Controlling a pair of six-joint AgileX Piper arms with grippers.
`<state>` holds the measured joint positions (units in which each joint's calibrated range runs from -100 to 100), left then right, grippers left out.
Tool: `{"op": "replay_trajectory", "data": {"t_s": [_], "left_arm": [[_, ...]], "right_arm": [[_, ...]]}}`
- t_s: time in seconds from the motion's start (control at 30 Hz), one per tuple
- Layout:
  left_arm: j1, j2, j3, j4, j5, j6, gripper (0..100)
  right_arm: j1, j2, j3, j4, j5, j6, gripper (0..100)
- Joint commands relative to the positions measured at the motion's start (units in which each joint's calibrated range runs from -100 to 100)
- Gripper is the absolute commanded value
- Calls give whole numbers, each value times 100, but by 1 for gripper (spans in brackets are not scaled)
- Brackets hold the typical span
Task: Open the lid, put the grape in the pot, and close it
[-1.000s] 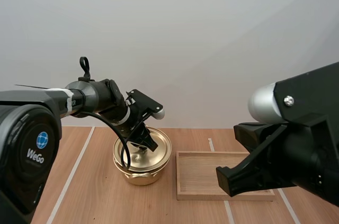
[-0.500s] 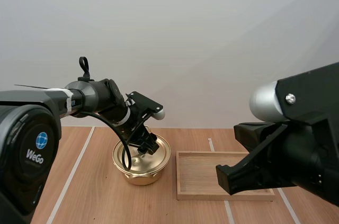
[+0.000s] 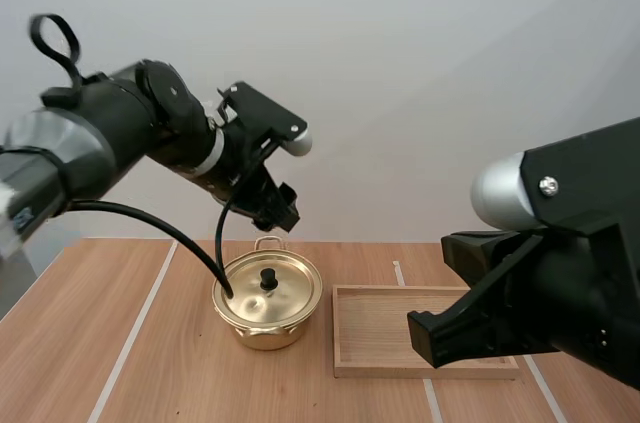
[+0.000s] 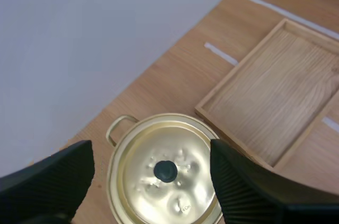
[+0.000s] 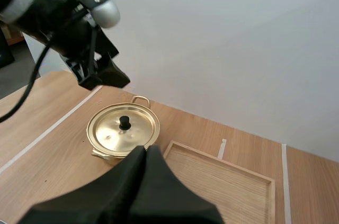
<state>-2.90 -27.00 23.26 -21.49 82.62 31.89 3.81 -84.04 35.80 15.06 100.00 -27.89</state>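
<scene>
A golden pot (image 3: 267, 301) stands on the wooden table with its lid (image 3: 270, 288) on, the black knob (image 3: 268, 280) upright in the middle. My left gripper (image 3: 278, 211) hangs open well above the pot, holding nothing. From its wrist view the two ribbed fingers (image 4: 50, 179) stand wide apart on either side of the lid (image 4: 175, 181) and knob (image 4: 165, 170) far below. My right gripper (image 5: 145, 153) is shut, its fingers together as one dark wedge, held high on the near side of the pot (image 5: 123, 130).
A shallow wooden tray (image 3: 380, 338) lies just right of the pot, with nothing in it; its bare floor (image 5: 212, 179) shows beside my right fingers. White tape lines (image 3: 135, 328) run across the table. My right arm (image 3: 560, 273) bulks in the near right.
My left gripper opened off the lid's knob and rose well clear of the pot. The lid stays on the pot. The right arm has not moved.
</scene>
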Motion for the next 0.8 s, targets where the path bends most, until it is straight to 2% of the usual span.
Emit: {"op": "replay_trajectory", "data": {"t_s": [0.0,0.1,0.43,0.47,0.6,0.63,0.7,0.77], "left_arm": [[-16,-553,-231,250,155,-134,100],[-16,-1090,-306,427,197,-210,100],[-16,-2711,-306,427,1212,-583,100],[-16,-2869,-306,427,1248,-664,94],[-16,-3480,-278,427,1261,-901,30],[-16,-3590,-274,427,1261,-901,18],[-16,-3851,-214,427,1261,-944,0],[-16,-4058,-46,427,1125,-1136,0]], "right_arm": [[-19,-57,8,-33,0,26,0],[-19,-57,8,-33,0,26,0],[-19,-57,8,-23,0,26,0],[-19,-57,8,8,0,26,0],[-19,-57,-5,5,0,26,0],[-19,-57,-5,-6,0,26,0],[-19,-57,-5,-43,0,26,0],[-19,-57,-5,-83,0,26,0]]}}
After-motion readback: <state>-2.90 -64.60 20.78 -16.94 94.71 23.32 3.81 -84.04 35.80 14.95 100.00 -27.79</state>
